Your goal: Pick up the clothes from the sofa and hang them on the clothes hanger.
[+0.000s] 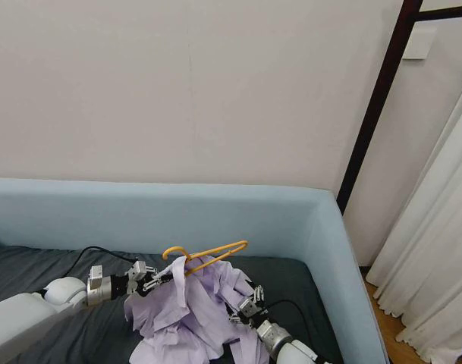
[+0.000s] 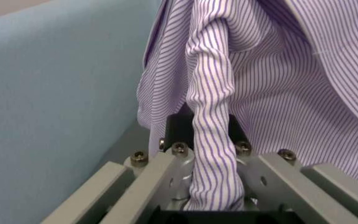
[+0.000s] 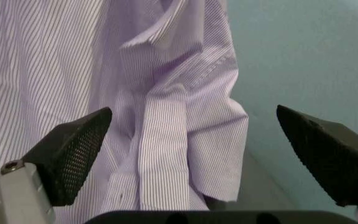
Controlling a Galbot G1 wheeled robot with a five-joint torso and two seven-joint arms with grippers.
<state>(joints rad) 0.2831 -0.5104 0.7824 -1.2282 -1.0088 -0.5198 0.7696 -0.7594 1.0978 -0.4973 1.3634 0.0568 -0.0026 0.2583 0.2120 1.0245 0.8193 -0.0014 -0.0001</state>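
Shirt: lilac-and-white pinstriped cotton shirt [image 1: 187,318], bunched in a heap. Top is raised, lower part looks to rest on the dark grey seat cushion [image 1: 41,262] of the pale blue upholstered sofa [image 1: 215,216].
Hanger: thin orange clothes hanger [image 1: 215,251], tilted, hook twd my L arm, lower part buried in the top of the shirt. Can't tell if either shoulder is actually seated on it.
L pincer: left pincer [image 1: 156,279] sits just under the hook, clenched on a rolled fold of the shirt. L wrist view shows that fold running down between the fingers.
R pincer: right pincer [image 1: 249,302] is low at the shirt's other side, nr the seat. Released, black mesh pads [image 3: 73,154] wide apart w/ fabric hanging in front, gripping nothing.
Progress: my read is abt midway. Shirt is gathered up and the hanger is in the fabric.
Left to do: prob. work both shoulders over the hanger arms, then get the shirt hanging straight and clear of the sofa.
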